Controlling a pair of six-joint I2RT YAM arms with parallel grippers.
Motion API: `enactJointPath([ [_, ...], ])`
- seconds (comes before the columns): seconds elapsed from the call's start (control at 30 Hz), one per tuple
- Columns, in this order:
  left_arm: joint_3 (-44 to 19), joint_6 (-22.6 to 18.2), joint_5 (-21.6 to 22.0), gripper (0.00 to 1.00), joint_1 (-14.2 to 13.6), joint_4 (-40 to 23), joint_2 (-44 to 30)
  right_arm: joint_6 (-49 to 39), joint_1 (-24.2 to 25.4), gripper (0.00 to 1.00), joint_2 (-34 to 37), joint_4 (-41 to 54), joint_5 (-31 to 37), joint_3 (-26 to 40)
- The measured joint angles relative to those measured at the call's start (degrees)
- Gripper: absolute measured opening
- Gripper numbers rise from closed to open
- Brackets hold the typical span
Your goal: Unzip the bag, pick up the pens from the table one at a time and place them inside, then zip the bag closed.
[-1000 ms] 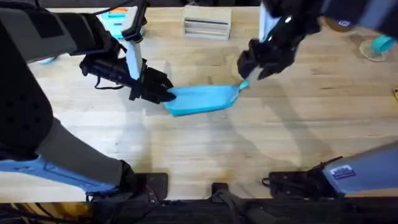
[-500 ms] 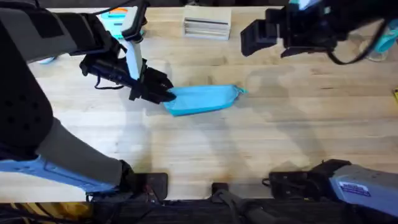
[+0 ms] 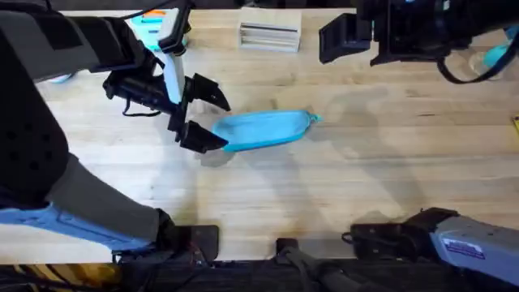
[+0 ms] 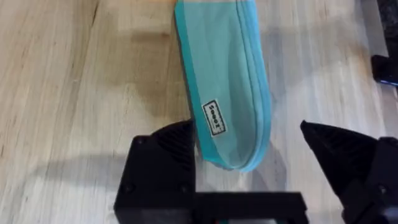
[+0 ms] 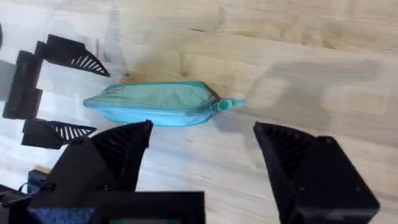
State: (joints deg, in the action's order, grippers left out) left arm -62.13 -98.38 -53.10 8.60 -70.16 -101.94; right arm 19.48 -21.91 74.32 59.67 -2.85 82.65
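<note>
**One bag on the table, both grippers released**

One bag (image 3: 261,130) lies flat on the table (image 3: 340,195), a little left of centre from overhead, its long axis running left to right. Its teal pull tab (image 3: 313,118) sticks out at the right end, and I read the zipper as closed along the top in the right wrist view. A small white label (image 4: 214,117) shows on the side near the left end.

My left gripper (image 3: 203,113) sits low at the bag's left end, jaws spread wide and holding nothing; from its wrist camera the bag's rounded end lies between the two fingers (image 4: 165,149), just beside one and apart from the other. The left arm reaches in from the lower left across the table.

My right gripper (image 5: 202,162) is raised high toward the far right, jaws apart and empty, well apart from the bag.

Bare wood lies open in front of the bag and to its right. A striped box (image 3: 269,35) sits near the far edge.
</note>
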Motion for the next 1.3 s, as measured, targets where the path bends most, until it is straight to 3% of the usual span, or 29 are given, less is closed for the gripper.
enactJointPath([
  [0.17,0.0,0.0,0.3,0.995,0.0,0.0,0.0,-0.2,0.0,0.997,0.0,-1.9,0.0,0.0],
  [0.3,-0.9,-0.1,1.8,0.997,0.1,-3.9,0.4,-1.8,0.0,0.997,-0.2,-2.7,0.0,0.0],
  [0.5,-6.9,0.0,6.7,0.997,1.1,-10.9,9.5,-3.3,0.0,0.997,-2.3,-2.4,0.0,0.0],
  [0.63,-11.0,3.2,9.6,0.995,1.6,-14.6,17.3,-3.5,0.0,0.997,-4.2,-2.5,0.0,0.0],
  [0.73,-13.8,7.9,12.7,0.995,1.6,-17.1,22.3,-3.5,0.0,0.997,-5.3,-2.6,0.0,0.0],
  [0.9,-18.6,17.2,17.5,0.995,1.6,-20.4,28.8,-3.5,0.0,0.997,-6.2,-2.4,0.0,0.0],
  [0.93,-21.4,24.5,20.3,0.994,1.6,-21.4,32.3,-3.5,0.0,0.997,-6.2,-2.0,0.0,0.0],
  [1.07,-24.1,38.0,25.9,0.994,1.6,-21.6,36.3,-3.6,0.0,0.997,-6.2,-1.7,0.0,0.0],
  [1.23,-25.8,58.4,34.3,0.995,1.6,-21.1,38.8,-3.7,0.0,0.997,-6.2,-1.7,0.0,0.0],
  [1.3,-25.8,64.1,36.1,0.995,1.6,-20.6,38.9,-3.7,0.0,0.997,-6.2,-1.7,0.0,0.0],
])
